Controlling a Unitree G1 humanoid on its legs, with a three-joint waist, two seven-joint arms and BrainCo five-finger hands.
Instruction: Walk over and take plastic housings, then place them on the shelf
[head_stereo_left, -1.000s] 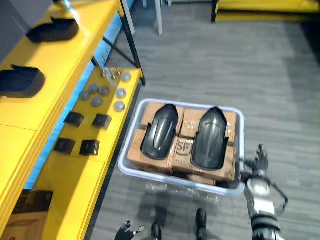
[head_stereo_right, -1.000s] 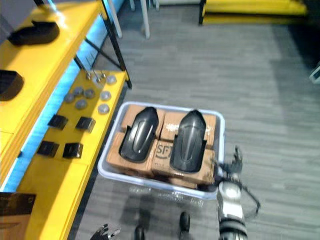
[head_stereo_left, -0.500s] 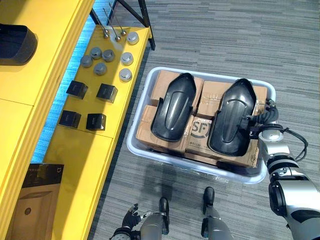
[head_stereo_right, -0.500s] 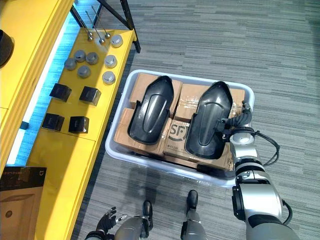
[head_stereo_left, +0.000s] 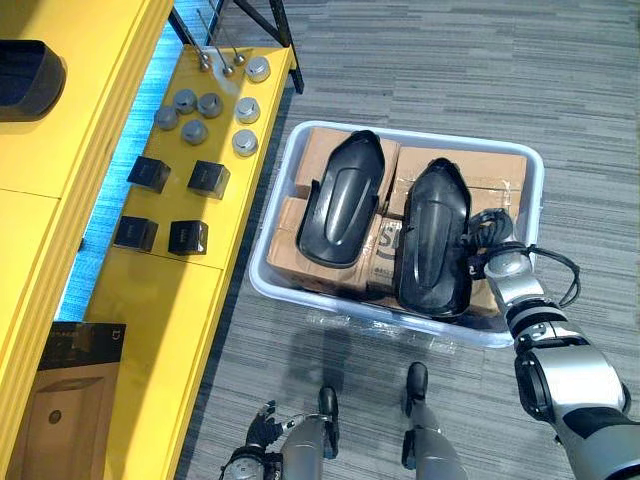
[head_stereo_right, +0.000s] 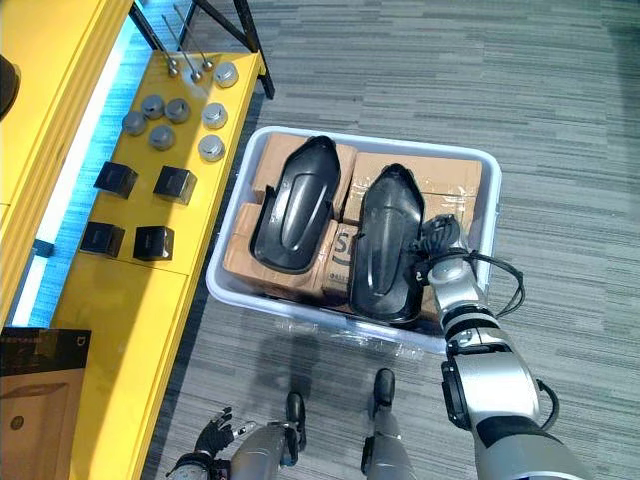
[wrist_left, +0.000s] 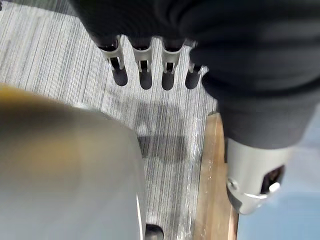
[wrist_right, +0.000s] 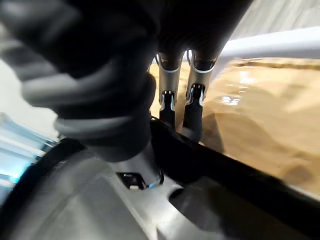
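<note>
The right housing (head_stereo_left: 435, 240) lay on cardboard boxes (head_stereo_left: 500, 175) in the white bin (head_stereo_left: 536, 170), long axis running away from the robot, narrow end pointing away, beside the left housing (head_stereo_left: 340, 200). The right hand (head_stereo_right: 437, 240) was at its right rim, fingers (wrist_right: 192, 107) over the edge and thumb seemingly opposite, pinching it. The left hand (wrist_left: 143, 75) hung low, fingers straight.

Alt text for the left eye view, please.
The right robot hand is at the right black plastic housing, beside a left housing, both lying on cardboard boxes in a pale bin. A yellow shelf with small black boxes stands alongside.
</note>
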